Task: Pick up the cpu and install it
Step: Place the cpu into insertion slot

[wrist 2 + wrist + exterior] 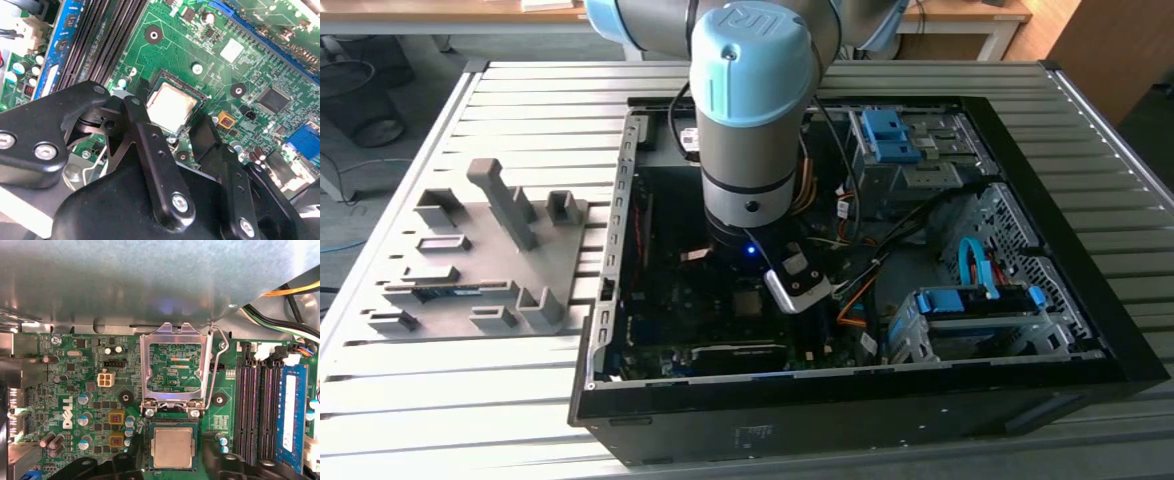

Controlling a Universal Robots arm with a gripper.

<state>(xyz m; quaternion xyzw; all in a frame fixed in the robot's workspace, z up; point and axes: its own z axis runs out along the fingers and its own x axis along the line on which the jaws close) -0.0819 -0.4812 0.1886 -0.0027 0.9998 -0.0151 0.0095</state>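
The arm (747,120) reaches straight down into the open computer case (1067,330), which lies on its side on the slatted metal tabletop (454,410). A grey fixture tray (480,260) rests on the tabletop on the exterior view's left, just beside the case.

**Gripper state.** The gripper (170,112) hangs directly over the processor socket (172,425) on the green motherboard (75,390). The jaws are released. The two black fingers (150,150) are spread about as wide as the socket frame, one on each side of it. In both wrist views a strip of socket frame shows between each fingertip and the chip edge nearest to it. The jaws hold nothing and do not touch the chip.

**Location of the task part.** The cpu (172,447) lies flat inside the socket, its silvery-grey face up and its edges parallel to the socket frame. It sits between the two fingertips.

**Socket hardware.** The metal load plate (172,332) is swung open and does not cover the cpu. Its hinge edge, held by two screws, lies just beside the socket. The wire retention lever (217,365) is unlatched and runs along one side of the open plate.

**Adjacent parts.** The black memory slots (255,405) run parallel to one side of the socket. A memory module (290,410) occupies the slot farthest from the socket.
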